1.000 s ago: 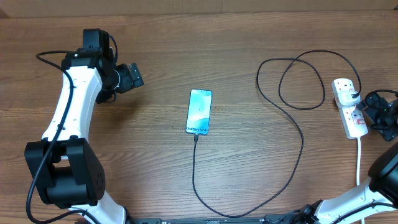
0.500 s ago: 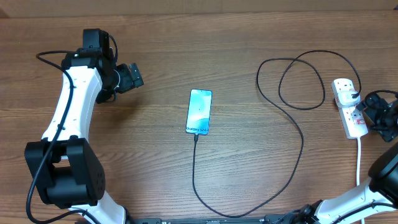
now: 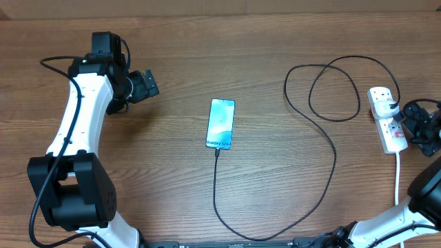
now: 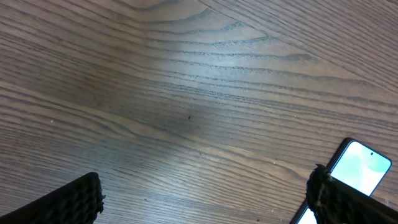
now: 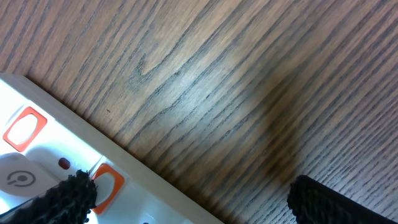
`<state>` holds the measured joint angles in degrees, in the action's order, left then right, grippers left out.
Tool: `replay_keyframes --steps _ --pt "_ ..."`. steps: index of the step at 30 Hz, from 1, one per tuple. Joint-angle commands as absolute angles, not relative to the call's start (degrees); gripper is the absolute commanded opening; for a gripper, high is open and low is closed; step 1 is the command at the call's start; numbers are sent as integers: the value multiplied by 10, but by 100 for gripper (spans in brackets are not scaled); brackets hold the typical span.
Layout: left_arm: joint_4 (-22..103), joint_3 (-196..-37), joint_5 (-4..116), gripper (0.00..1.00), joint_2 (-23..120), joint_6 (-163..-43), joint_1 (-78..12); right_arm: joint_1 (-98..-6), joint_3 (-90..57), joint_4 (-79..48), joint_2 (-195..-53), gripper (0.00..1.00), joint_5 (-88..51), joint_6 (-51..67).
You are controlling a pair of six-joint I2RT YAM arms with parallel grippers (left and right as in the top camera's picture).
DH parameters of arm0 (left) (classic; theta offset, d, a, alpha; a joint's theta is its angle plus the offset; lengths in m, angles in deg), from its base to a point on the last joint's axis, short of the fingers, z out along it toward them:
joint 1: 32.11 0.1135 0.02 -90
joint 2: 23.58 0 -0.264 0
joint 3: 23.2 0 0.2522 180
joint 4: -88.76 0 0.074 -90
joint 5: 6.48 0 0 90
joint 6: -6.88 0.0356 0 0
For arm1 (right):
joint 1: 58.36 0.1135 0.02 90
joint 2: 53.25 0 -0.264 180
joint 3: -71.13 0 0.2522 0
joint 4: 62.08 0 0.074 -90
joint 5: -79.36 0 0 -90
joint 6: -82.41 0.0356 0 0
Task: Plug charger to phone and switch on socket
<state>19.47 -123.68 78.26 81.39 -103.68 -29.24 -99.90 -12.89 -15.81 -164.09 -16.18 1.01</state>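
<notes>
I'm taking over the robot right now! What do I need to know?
Left gripper: open, empty, off to the side of the phone.
Right gripper: open, empty, beside the socket, near its red switches.
Done: the charger reaches the phone's bottom edge and looks plugged in.
Left to do: press the socket switch. I can't tell whether it's already on.

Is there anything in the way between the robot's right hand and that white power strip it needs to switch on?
Nothing visible. The right hand hangs open right beside the socket. One finger is over its edge next to a red switch, and only bare table lies around them.
</notes>
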Motion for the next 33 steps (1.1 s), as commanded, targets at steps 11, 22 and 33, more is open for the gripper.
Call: replay_keyframes --steps 11,22,33 --pt "195 -1241 791 100 813 -1024 -295 -966 -111 -125 -1645 100 -174 -2" --pt "195 -1241 791 100 813 -1024 -295 -966 -113 -107 -1645 93 -174 -2" --pt "195 -1241 791 100 813 -1024 -295 -990 -186 -66 -1595 84 -152 -3"
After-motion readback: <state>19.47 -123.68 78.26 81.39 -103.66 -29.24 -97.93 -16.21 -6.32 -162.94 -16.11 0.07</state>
